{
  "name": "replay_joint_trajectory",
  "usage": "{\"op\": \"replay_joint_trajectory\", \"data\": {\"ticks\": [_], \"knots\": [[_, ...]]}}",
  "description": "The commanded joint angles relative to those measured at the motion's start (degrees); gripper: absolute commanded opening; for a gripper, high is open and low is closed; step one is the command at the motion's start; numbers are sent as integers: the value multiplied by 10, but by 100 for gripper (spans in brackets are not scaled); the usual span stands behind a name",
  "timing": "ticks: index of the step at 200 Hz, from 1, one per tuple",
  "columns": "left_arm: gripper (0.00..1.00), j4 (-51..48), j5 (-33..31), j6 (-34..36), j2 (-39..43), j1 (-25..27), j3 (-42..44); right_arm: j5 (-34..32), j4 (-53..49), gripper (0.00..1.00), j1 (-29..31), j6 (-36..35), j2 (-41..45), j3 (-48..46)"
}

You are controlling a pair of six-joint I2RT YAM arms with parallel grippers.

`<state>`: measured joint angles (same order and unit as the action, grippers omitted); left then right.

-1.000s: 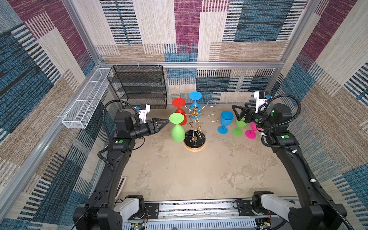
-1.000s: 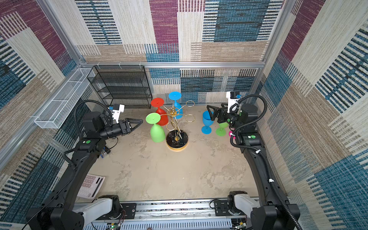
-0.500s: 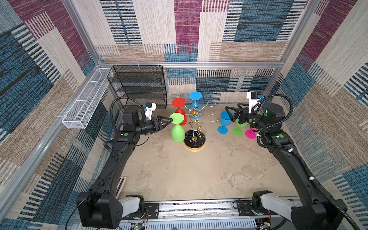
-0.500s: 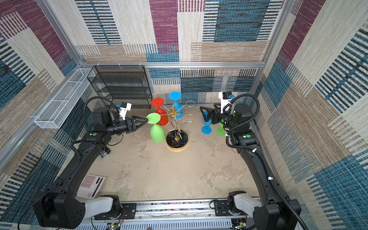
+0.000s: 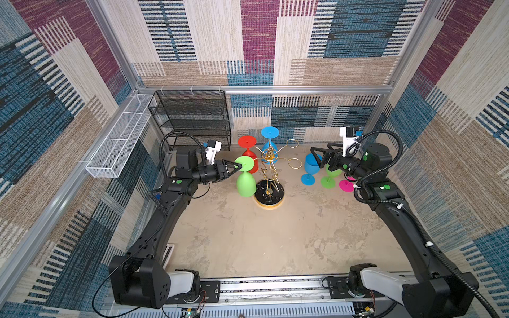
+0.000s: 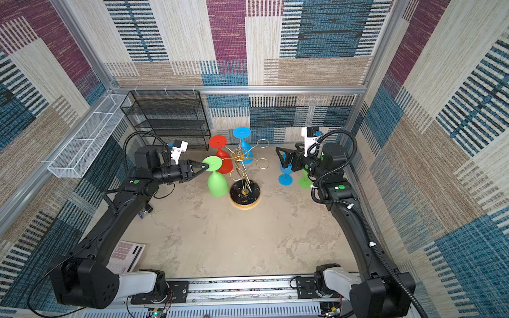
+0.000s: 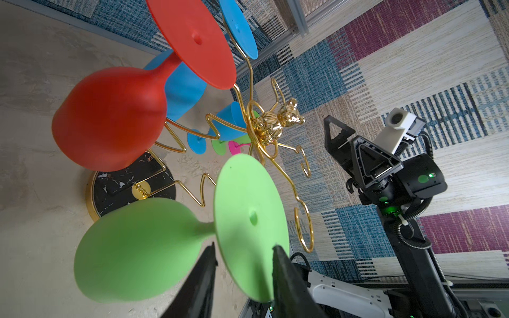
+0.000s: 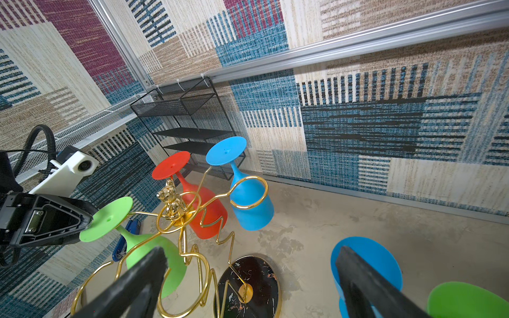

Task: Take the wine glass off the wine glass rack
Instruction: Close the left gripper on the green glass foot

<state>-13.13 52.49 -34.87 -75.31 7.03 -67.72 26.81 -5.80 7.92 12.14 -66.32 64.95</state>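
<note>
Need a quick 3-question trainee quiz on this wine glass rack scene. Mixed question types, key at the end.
1. How many glasses hang upside down on the wine glass rack? A) two B) three C) five
2. True or false: the red glass stands upright, off the rack.
3. Fill in: the left hand straddles the edge of the foot of the ___ glass.

Key:
1. B
2. False. It hangs bowl-down on the rack.
3. green. It is the green glass.
</note>
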Motion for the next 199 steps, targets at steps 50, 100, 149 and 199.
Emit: {"op": "replay_joint_trajectory", "data": {"ticks": [50,100,149,199], "knots": [[20,-1,-2,11,7,0,-4,3,25,99,2,9,0,-9],[13,-4,-1,2,12,0,-6,4,25,99,1,9,-1,-9],[10,-25,2,5,21,-2,-16,8,24,100,2,12,-4,-7],[7,-52,5,5,28,-5,-28,10,23,100,2,13,-4,-7]]}}
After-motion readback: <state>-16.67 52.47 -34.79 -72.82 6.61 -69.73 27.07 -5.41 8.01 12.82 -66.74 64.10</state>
